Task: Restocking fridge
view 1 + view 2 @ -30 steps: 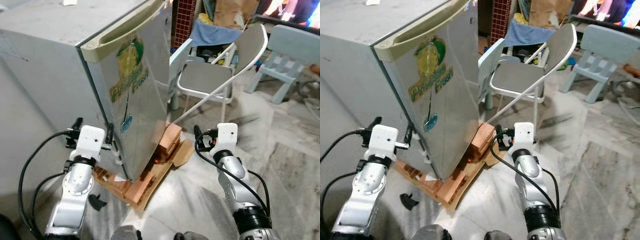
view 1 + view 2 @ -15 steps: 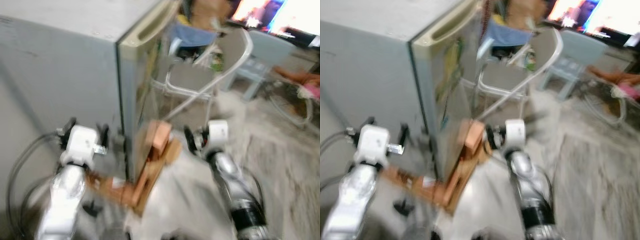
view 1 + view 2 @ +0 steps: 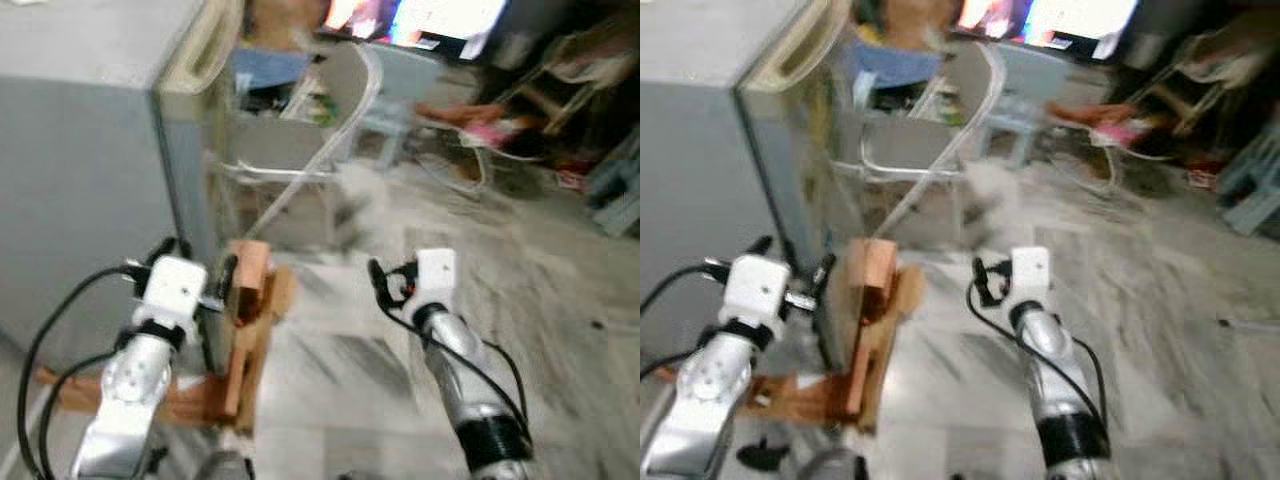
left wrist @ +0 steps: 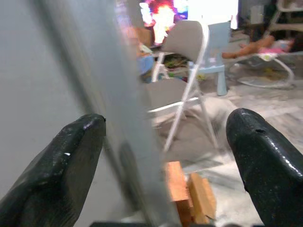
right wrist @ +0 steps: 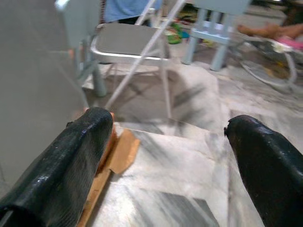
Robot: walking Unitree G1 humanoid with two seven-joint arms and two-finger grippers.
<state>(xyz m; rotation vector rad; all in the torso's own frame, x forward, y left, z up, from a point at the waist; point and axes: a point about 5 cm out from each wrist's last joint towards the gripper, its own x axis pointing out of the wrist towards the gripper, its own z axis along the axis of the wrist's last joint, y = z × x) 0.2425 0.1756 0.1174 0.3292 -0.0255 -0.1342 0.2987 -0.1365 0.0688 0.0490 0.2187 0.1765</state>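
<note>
Nearest, the left gripper and right gripper hover low with fingers spread wide, holding nothing. Orange wooden blocks on flattened cardboard lie on the marbled grey floor, propping the small grey fridge, its door shut, on the robot's left. Beyond stands a grey folding metal chair, blurred.

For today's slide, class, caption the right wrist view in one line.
Open right gripper faces a grey folding metal chair on pale marble floor, grey fridge alongside.
</note>
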